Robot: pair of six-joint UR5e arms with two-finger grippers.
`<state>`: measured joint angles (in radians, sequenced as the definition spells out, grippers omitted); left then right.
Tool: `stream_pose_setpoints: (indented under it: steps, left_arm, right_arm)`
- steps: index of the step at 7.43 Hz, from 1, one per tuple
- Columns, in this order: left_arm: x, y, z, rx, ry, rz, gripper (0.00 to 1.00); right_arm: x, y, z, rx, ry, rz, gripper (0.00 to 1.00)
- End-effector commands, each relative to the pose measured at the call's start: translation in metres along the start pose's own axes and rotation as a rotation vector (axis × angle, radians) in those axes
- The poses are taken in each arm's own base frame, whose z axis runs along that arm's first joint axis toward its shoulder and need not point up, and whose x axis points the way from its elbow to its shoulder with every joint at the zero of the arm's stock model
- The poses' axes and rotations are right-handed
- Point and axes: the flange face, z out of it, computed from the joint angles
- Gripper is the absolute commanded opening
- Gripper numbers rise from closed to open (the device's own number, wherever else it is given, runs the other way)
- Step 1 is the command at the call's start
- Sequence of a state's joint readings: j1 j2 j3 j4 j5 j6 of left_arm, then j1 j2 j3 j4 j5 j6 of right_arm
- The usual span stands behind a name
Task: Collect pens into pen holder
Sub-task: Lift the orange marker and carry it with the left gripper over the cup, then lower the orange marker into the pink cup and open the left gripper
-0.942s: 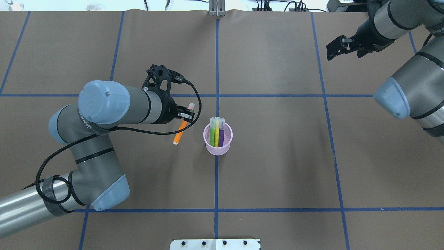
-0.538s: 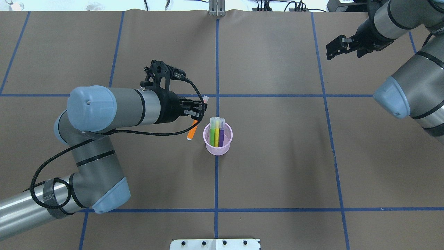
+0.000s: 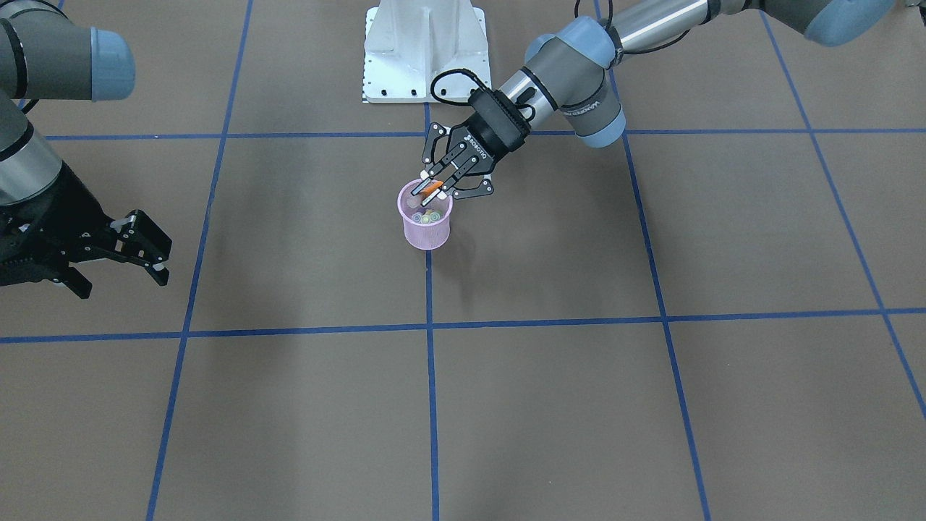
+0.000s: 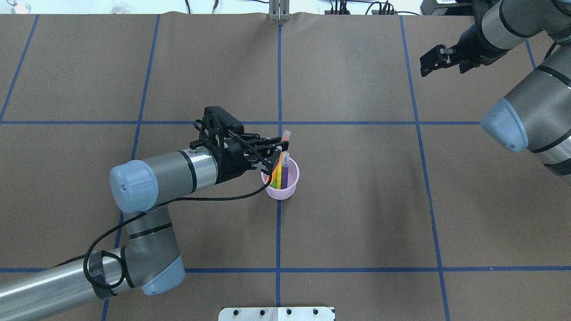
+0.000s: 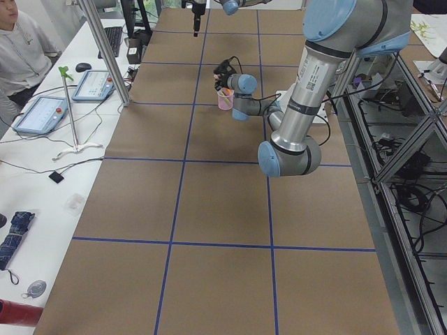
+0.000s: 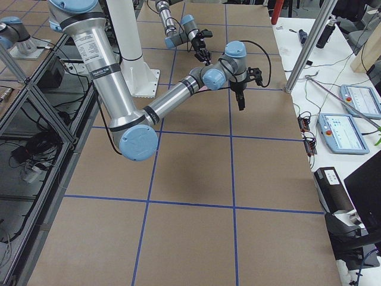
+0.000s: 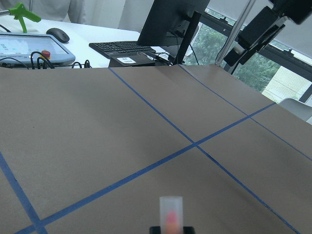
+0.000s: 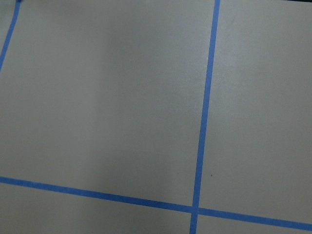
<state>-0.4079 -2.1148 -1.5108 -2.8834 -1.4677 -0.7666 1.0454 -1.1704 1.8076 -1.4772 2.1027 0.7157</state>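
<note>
The pink mesh pen holder [image 4: 292,183] stands near the table's middle and holds green, yellow and purple pens [image 4: 285,171]. My left gripper [image 4: 273,154] is shut on the orange pen [image 4: 285,135] and holds it tilted over the holder's rim, its lower end inside the mouth. In the front view the left gripper [image 3: 434,189] grips the orange pen [image 3: 433,187] just above the holder [image 3: 425,233]. The pen's pale cap [image 7: 170,213] shows in the left wrist view. My right gripper [image 4: 427,65] is open and empty at the far right, but at the far left in the front view [image 3: 155,259].
Brown paper with blue tape lines covers the table [image 4: 357,200]. The white robot base [image 3: 424,51] stands at the near edge. The right wrist view shows only bare paper and tape [image 8: 204,122]. Monitors and control tablets [image 5: 92,84] lie off the table's far edge.
My left gripper has carried the orange pen rightward from beside the holder to over its rim, and the pen's lower end now sits in the mouth. The right arm has barely moved.
</note>
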Motion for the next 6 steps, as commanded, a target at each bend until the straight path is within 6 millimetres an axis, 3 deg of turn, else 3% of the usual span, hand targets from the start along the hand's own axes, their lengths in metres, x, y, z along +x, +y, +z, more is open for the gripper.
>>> stream_pose_setpoints:
  steps: [1,2,3,4,5,6]
  left_arm:
    - [0.0086,-0.0035,0.0064,0.026,0.023,-0.004,0.09]
    - [0.0132,-0.0064,0.0092,0.030,0.029,-0.007,0.36]
    - [0.0132,-0.0063,0.0093,0.029,0.028,-0.007,0.53]
    - [0.0132,-0.0063,0.0093,0.029,0.028,-0.011,0.86]
    - [0.0137,-0.0067,0.0090,0.029,0.030,-0.019,0.99]
    - [0.0166,-0.0114,0.0068,0.036,0.035,-0.024,0.99]
  right_arm:
    - [0.0006,-0.0004,0.0000,0.001,0.001,0.000,1.00]
    - [-0.0001,0.0001,0.0005,0.000,0.001,-0.001,1.00]
    - [-0.0001,0.0001,0.0005,0.000,0.001,-0.001,1.00]
    - [0.0002,-0.0001,0.0010,0.000,0.001,0.001,1.00]
    - [-0.0005,-0.0005,0.0006,0.001,0.000,-0.002,1.00]
    - [0.0022,-0.0013,-0.0005,0.002,0.003,0.003,1.00]
